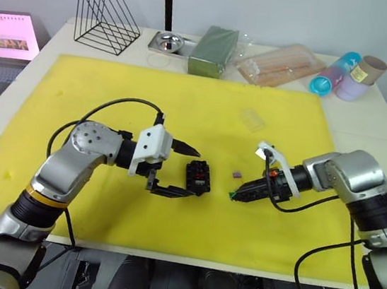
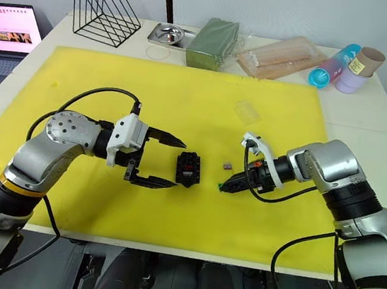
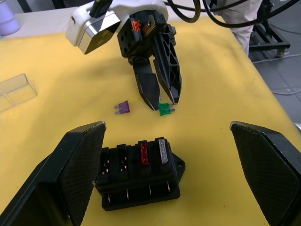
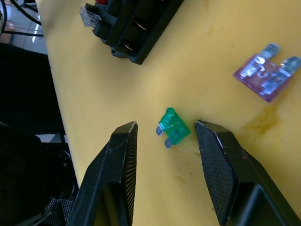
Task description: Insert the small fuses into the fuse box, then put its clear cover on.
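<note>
The black fuse box (image 3: pixel 138 174) lies on the yellow mat (image 1: pixel 185 101), with a red fuse (image 3: pixel 144 153) and a grey fuse (image 3: pixel 162 150) seated in its slots. My left gripper (image 1: pixel 186 172) is open, its fingers on either side of the box without touching it. Just right of the box lie the purple fuse (image 4: pixel 268 75) and the green fuse (image 4: pixel 173 126), loose on the mat. My right gripper (image 4: pixel 165 125) is open and low, its fingertips straddling the green fuse. The clear cover (image 1: pixel 252 118) rests on the mat farther back.
Along the table's back edge stand a wire rack (image 1: pixel 107 15), a metal tray (image 1: pixel 168 41), a green packet (image 1: pixel 213 49), a clear bag of sticks (image 1: pixel 282 65) and two cups, one lying on its side and one upright. A laptop (image 1: pixel 8 38) sits at far left.
</note>
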Controlling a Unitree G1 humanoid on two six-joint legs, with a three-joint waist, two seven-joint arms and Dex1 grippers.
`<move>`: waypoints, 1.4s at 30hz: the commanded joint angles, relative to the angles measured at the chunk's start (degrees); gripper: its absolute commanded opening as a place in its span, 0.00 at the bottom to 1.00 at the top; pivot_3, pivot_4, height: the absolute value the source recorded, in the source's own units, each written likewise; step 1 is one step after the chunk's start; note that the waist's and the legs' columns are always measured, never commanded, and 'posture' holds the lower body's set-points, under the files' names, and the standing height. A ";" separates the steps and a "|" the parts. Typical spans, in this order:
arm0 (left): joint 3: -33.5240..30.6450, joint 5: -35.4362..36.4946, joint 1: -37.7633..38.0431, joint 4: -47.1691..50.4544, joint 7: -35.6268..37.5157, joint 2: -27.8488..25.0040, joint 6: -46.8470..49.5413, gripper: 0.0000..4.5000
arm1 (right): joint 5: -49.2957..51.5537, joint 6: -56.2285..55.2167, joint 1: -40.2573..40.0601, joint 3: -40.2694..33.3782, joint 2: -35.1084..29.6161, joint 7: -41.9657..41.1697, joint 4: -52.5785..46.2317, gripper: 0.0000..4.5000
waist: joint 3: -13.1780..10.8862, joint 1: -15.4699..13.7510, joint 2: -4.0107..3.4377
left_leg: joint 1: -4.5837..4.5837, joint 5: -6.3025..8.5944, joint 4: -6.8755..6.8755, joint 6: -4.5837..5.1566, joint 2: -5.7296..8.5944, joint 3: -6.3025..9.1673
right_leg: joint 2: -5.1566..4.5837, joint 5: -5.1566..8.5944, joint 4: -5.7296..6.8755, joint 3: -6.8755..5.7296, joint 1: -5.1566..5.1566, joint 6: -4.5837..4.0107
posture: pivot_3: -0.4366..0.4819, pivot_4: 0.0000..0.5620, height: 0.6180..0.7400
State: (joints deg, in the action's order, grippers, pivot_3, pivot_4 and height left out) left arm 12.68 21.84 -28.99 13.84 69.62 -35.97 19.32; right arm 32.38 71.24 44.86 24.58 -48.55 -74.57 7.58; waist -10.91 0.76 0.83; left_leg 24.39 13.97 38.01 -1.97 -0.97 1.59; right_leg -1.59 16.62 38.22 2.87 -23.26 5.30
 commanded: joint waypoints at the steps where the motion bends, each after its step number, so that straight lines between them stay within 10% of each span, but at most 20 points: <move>1: -0.32 -0.04 -0.44 2.01 -0.54 0.07 -0.48 1.00 | -0.19 0.41 0.46 0.56 0.31 -1.03 -0.13 0.44 | 0.00 0.00 0.00 | 0.00 0.00 0.00 0.00 0.00 0.00 | 0.00 0.00 0.00 0.00 0.00 0.00 | 0.48 0.27 1.00; 11: -0.31 0.01 -0.38 2.02 -0.97 0.06 -0.50 1.00 | -2.04 -0.79 1.47 0.84 0.67 -1.91 1.93 0.44 | 0.00 -0.01 0.00 | 0.00 0.00 0.00 0.00 0.00 0.00 | 0.00 0.00 0.00 0.00 0.00 0.00 | 0.48 0.27 1.00; 18: -0.11 -0.10 -0.49 1.76 -1.21 0.30 -0.77 1.00 | -2.85 -1.37 1.77 1.07 0.54 -2.75 2.49 0.05 | 0.00 -0.01 0.00 | 0.00 0.00 0.00 0.00 0.01 0.00 | -0.01 0.00 0.01 0.00 0.00 0.00 | 0.48 0.27 1.00; 42: -2.11 -2.14 1.99 -1.14 -1.23 -3.43 -3.33 1.00 | -2.45 -7.22 7.51 -8.34 1.91 4.21 -16.45 0.02 | -0.02 0.13 -0.05 | -0.01 0.00 -0.01 0.00 -0.01 0.06 | -0.01 0.00 0.04 0.00 -0.04 0.00 | 0.48 0.27 1.00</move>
State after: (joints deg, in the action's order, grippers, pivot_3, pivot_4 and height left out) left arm 11.85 20.33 -27.05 12.55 68.49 -38.87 17.68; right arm 30.00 65.40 50.55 18.69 -47.04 -71.51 -6.50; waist -10.93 0.90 0.78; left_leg 24.37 13.97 38.00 -1.97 -0.98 1.66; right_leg -1.59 16.62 38.26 2.86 -23.30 5.30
